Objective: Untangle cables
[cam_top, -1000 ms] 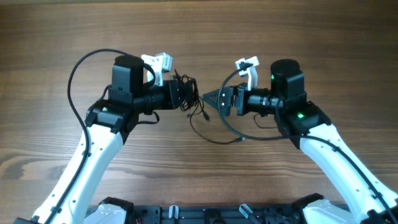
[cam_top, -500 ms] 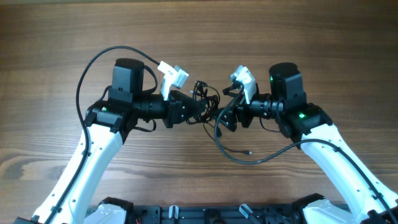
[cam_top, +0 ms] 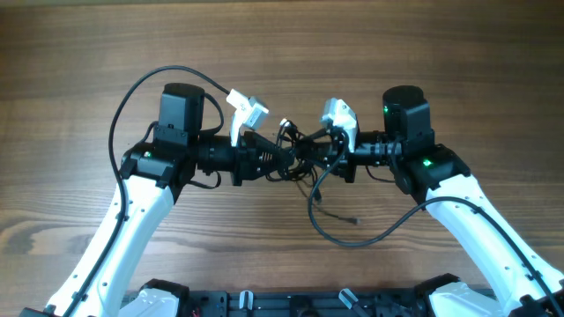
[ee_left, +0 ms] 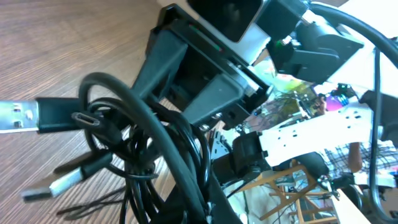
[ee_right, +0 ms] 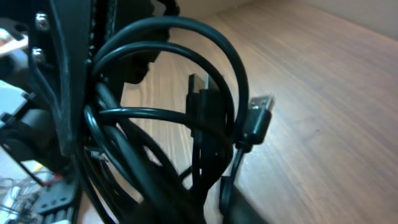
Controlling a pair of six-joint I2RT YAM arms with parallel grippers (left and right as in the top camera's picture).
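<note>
The cables point(cam_top: 295, 148) are a knotted bundle of thin black cords held above the wooden table between my two grippers. My left gripper point(cam_top: 275, 158) is shut on the bundle's left side. My right gripper point(cam_top: 324, 158) has its fingers closing on the right side. One loose cord hangs down to a small plug end point(cam_top: 353, 220) above the table. Up close in the left wrist view, the cables point(ee_left: 143, 143) loop out from my left gripper point(ee_left: 205, 208), with a silver plug point(ee_left: 17, 116). In the right wrist view the cables point(ee_right: 186, 124) crowd my right gripper point(ee_right: 211, 208), and a plug point(ee_right: 261, 103) sticks out.
The thick black cable of the left arm point(cam_top: 123, 97) arches over the table's left. The right arm's thick cable point(cam_top: 361, 241) sags in a loop below the bundle. The arms' dark base bar point(cam_top: 282, 304) lines the front edge.
Both grippers have come together at the middle. The right gripper, open a second ago, is now closing on the bundle. The left gripper kept its hold.
</note>
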